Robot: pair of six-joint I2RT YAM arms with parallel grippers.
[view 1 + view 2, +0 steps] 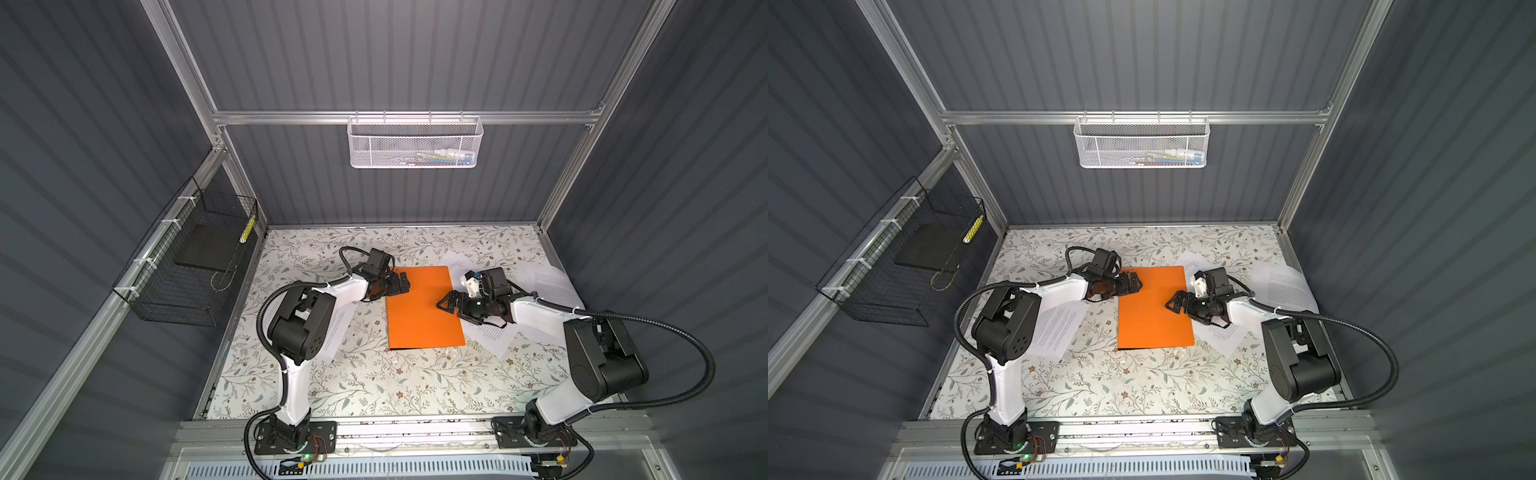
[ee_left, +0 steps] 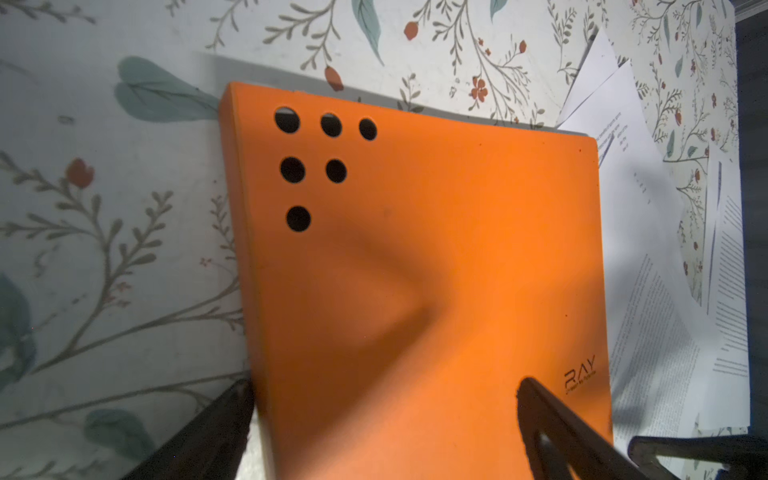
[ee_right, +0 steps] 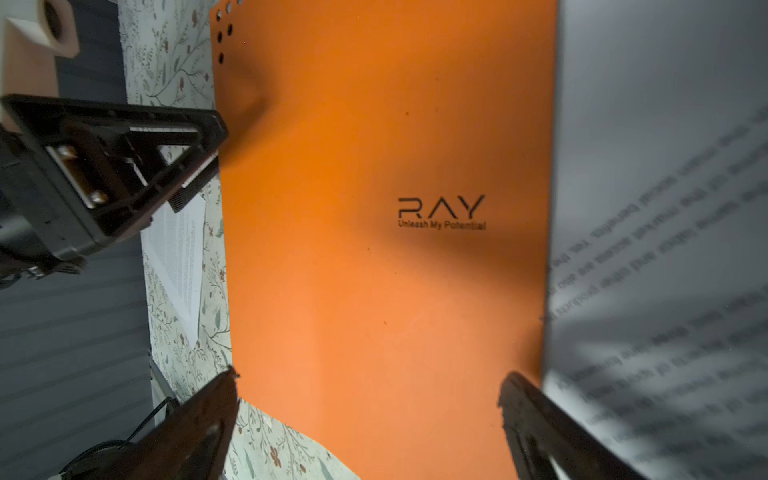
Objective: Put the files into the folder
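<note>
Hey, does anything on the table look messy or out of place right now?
The files are scattered: several sheets lie askew, overlapping, right of the closed orange folder, and one sheet lies apart on its left. The folder sits slightly rotated. Nothing looks damaged.

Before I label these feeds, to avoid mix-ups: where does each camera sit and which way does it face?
Both top views: high over the near edge, looking down on the table; both arms show, left gripper and right gripper open at the folder.
Left wrist: on the left arm, looking past its fingers at the folder's holed corner.
Right wrist: on the right arm, looking along the folder's logo side; its fingers and the left gripper show.
Shared: both wrist views show the folder and files.
</note>
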